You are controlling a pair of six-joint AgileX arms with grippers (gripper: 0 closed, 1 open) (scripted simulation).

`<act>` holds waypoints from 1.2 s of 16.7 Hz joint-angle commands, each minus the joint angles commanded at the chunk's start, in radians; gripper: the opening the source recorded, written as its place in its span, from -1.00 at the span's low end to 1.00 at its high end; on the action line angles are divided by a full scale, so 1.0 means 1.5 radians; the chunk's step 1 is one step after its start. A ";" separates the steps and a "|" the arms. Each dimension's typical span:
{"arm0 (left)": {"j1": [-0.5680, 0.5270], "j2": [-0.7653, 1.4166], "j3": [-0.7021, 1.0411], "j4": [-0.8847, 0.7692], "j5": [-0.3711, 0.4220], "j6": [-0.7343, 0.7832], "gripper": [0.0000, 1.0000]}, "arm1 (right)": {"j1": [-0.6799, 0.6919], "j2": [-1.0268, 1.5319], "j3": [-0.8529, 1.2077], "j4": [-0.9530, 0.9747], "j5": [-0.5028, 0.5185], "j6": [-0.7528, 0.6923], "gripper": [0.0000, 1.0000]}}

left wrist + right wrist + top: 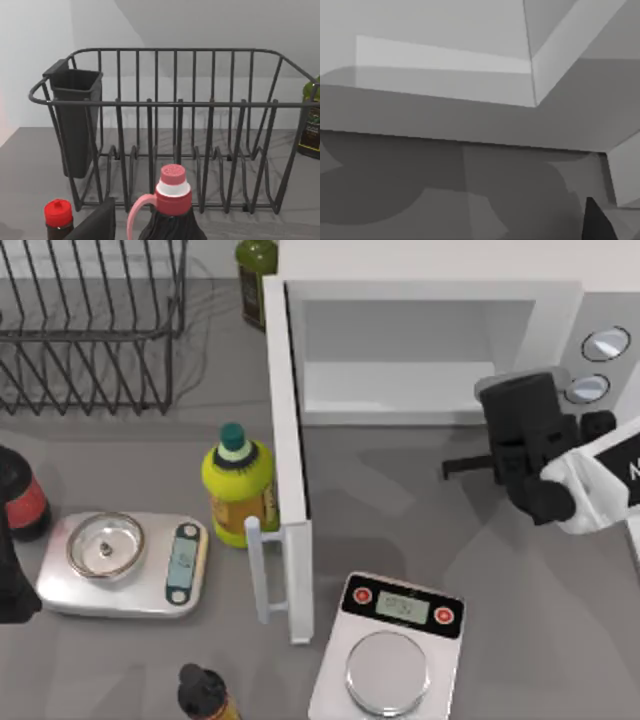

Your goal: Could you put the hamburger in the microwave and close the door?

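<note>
door (291, 480) open, right claw (462, 468) nearby

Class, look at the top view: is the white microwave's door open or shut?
Open. The tall white door with its pale bar handle stands swung out from the large white microwave, exposing its pale interior.

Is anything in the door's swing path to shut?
Yes: the right gripper hangs before the microwave's open front, at its right, inside the arc the open door would sweep. The left gripper sits at the table's left.

Nothing is readable: the small grey displays on the two flat silver scales (125, 565) (390, 645) seem too blurred.
</note>
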 joint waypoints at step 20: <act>0.000 0.000 0.000 0.000 0.000 0.000 1.00 | 0.064 0.158 0.171 0.130 0.022 0.064 -1.00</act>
